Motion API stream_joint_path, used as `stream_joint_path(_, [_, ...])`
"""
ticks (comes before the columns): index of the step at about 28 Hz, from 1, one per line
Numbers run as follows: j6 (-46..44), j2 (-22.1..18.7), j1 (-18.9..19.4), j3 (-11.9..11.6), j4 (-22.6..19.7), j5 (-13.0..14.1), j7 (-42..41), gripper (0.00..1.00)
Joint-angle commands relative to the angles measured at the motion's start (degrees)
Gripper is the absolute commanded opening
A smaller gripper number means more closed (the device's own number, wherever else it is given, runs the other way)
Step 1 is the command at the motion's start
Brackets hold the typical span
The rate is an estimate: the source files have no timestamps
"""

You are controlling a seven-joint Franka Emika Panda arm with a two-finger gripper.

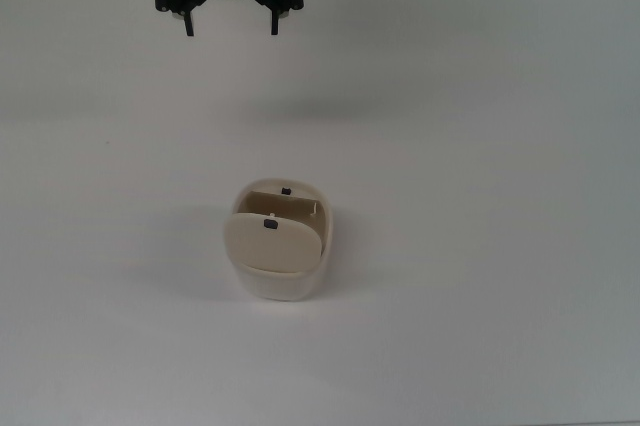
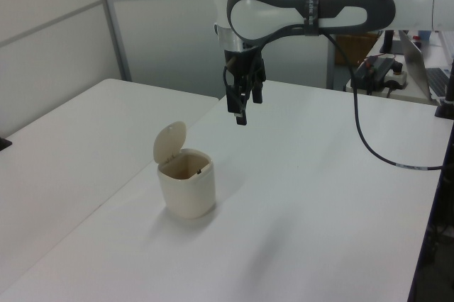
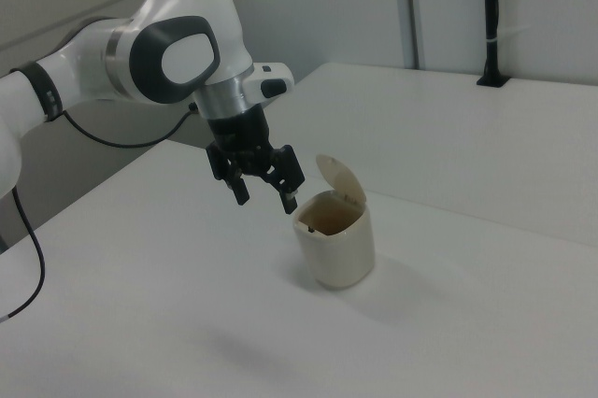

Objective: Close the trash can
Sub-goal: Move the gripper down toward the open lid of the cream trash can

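The trash can (image 1: 281,258) is standing near the middle of the white surface (image 1: 480,196), its hinged lid (image 1: 270,242) tilting upward and leaving the mouth uncovered. The end effector (image 1: 230,24) is hanging empty above the surface with fingers spread, well apart from the can.

Open-lidded trash can (image 1: 281,258) well apart from spread-fingered end effector (image 1: 231,24)

The small cream-beige plastic trash can (image 1: 280,256) carries a tiny black latch button (image 1: 271,225); the black two-finger gripper (image 1: 230,24) shows a blue light above the plain white table (image 1: 480,146).
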Motion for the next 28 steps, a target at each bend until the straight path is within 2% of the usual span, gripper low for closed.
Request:
stream_joint_path(1, [-0.56, -0.89, 0.33, 0.0, -0.84, -0.56, -1.67, 0.68])
stream_joint_path(3, [-0.47, -0.8, 0.33, 0.0, -0.76, -0.56, -2.47, 0.43])
stream_joint_path(6, [-0.47, -0.8, 0.33, 0.0, -0.84, -0.56, -3.26, 0.2])
stream_joint_path(7, [-0.47, -0.8, 0.33, 0.0, -0.76, -0.47, -3.26, 0.09])
stream_joint_path(8, [-0.47, -0.8, 0.33, 0.0, -0.76, -0.39, -3.26, 0.06])
stream_joint_path(15, [-0.21, -0.62, 0.33, 0.0, -0.76, -0.12, -3.35, 0.0])
stream_joint_path(28, [0.93, 0.17, 0.33, 0.09, -0.58, 0.05, -3.35, 0.0])
